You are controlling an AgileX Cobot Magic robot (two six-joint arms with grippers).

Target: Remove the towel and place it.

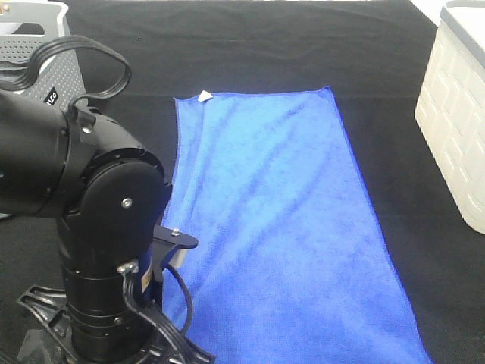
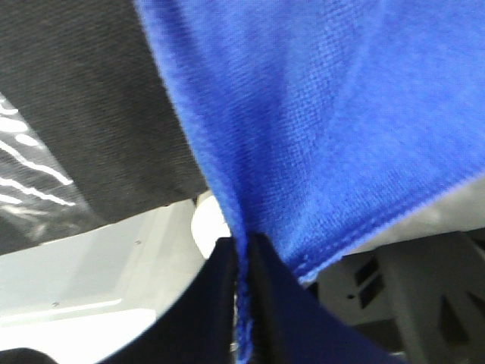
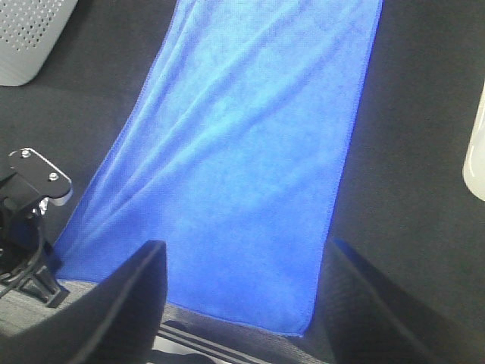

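The royal-blue towel (image 1: 280,227) lies spread lengthwise on the black table cloth (image 1: 409,227), with its small white tag (image 1: 204,96) at the far left corner. My left gripper (image 2: 243,262) is shut on the towel's (image 2: 341,114) near left edge, and the cloth rises in a pulled fold from the pinch. In the exterior high view the left arm (image 1: 91,227) hides this gripper. My right gripper (image 3: 242,303) is open and empty, its fingers (image 3: 121,303) spread above the towel's (image 3: 250,136) near edge. The right gripper is out of the exterior high view.
A grey perforated basket (image 1: 38,53) stands at the far left and shows in the right wrist view (image 3: 30,38). A white basket (image 1: 458,121) stands at the right edge. The left arm's bracket (image 3: 38,178) is beside the towel's near left corner.
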